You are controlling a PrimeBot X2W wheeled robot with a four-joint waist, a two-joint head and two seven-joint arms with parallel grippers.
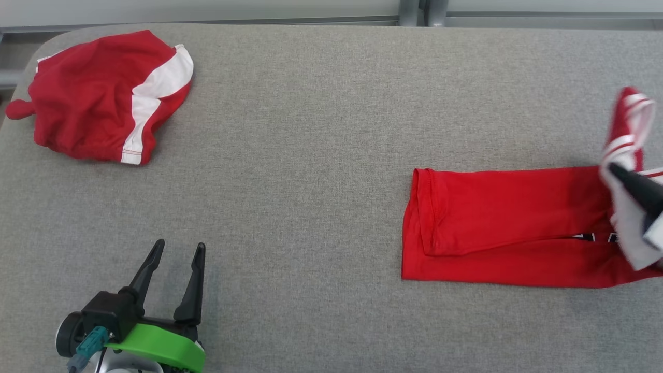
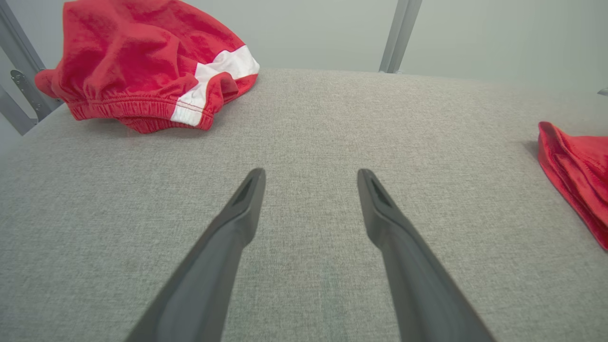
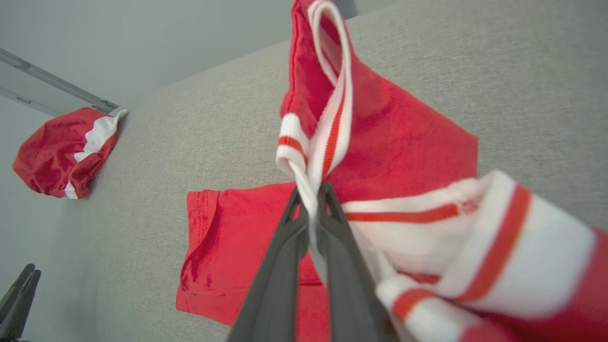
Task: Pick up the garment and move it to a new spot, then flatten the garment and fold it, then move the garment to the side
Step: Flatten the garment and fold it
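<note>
A red garment [image 1: 507,228] with white striped trim lies partly folded on the right of the grey table, its hem end toward the middle. My right gripper [image 3: 311,190] is shut on the white striped collar edge [image 3: 327,123] and holds that part lifted above the rest; it shows at the right edge as a dark finger [image 1: 634,184] in the head view. My left gripper [image 1: 178,248] rests open at the lower left, nothing between its fingers [image 2: 247,199], well away from the garment [image 2: 577,171].
A second red and white garment [image 1: 103,96] lies bunched at the table's far left corner [image 2: 147,66] [image 3: 61,152]. The grey fabric table [image 1: 311,155] stretches between them. A metal frame post [image 1: 414,13] stands behind the far edge.
</note>
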